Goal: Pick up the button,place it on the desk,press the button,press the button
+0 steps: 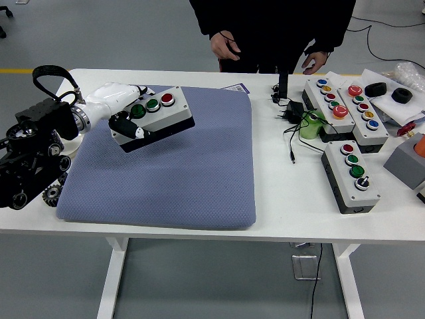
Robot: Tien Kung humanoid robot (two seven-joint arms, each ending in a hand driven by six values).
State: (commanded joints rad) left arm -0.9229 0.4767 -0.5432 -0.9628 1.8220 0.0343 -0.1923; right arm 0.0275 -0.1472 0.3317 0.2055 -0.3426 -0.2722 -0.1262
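Observation:
A grey button box (154, 118) with a black base, two green buttons and one red button hangs tilted above the blue-grey mat (192, 166). My left hand (126, 109), white with dark fingertips, is shut on the box's left end, and the black left arm (33, 146) comes in from the left edge. The right arm is out of view.
Three more button boxes (350, 174) (327, 100) (364, 111) stand at the right among black cables and a charger (292, 109). A grey box (406, 163) and black rings (401, 94) lie far right. A person (272, 26) in black stands at the far side, hands at the table edge.

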